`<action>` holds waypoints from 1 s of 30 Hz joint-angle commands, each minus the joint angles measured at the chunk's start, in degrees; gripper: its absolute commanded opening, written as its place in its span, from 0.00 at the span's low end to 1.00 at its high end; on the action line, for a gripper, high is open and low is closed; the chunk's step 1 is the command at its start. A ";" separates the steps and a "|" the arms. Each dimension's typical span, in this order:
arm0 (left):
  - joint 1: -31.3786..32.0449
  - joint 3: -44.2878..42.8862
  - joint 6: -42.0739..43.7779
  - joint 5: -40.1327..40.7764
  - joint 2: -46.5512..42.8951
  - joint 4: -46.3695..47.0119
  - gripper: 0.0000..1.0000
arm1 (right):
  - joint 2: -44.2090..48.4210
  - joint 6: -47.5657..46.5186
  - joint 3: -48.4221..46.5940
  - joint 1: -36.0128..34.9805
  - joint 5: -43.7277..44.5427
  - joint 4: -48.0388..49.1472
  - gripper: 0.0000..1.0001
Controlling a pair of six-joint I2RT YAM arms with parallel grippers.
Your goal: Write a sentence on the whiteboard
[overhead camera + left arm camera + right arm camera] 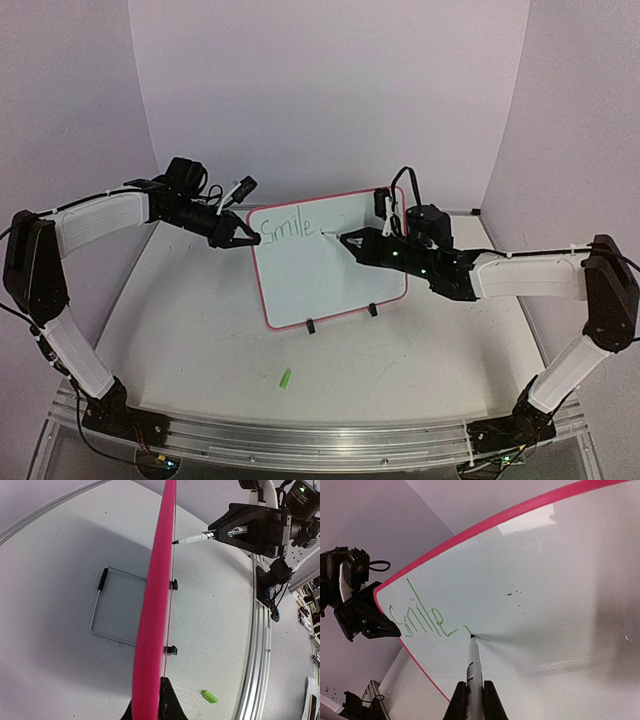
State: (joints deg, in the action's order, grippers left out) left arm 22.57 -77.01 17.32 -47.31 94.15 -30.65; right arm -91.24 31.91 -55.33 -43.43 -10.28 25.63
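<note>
Whiteboard [335, 275] in a red-pink rim stands tilted back on two black clip feet [311, 326] toward the far edge of the bench [200, 340], about midway between its left and right edges, as two robot arms work on a green sentence [288, 230] that so far reads "Smile" in the upper left corner of the writing face. Seen from above, the left claw [240, 240] is closed on the board's left rim, apparently to brace it against the push of writing, while the right claw [355, 243] is clamped on a marker [335, 237] whose tip meets the face just after the last letter. A small green cap [285, 379], judged to be the marker's, lies apart near the near edge, clear of both arms. From the left wrist the board appears edge-on, the rim [157, 605] passing between that claw's two fingers at the bottom of the view. A wire stand [95, 610] props the board from behind, and the marker [192, 539] comes in from the writing side, level and nearly square to the face. From the right wrist the marker [474, 665] sits gripped between the fingers with its tip touching the face beside a short green stroke trailing from the word [420, 620], probably a comma in the making. With one word down, most of the sentence is judged left to write, and bare white space lies open to the right and below.
</note>
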 commanded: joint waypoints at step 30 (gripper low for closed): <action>-0.42 -0.17 4.50 6.78 -1.20 -0.06 0.00 | 11.08 -5.87 2.48 2.86 -8.29 -2.21 0.00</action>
State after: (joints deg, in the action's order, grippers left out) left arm 22.61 -77.00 18.04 -47.44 94.13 -30.94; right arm -82.76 27.42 -53.40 -42.47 -16.74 24.52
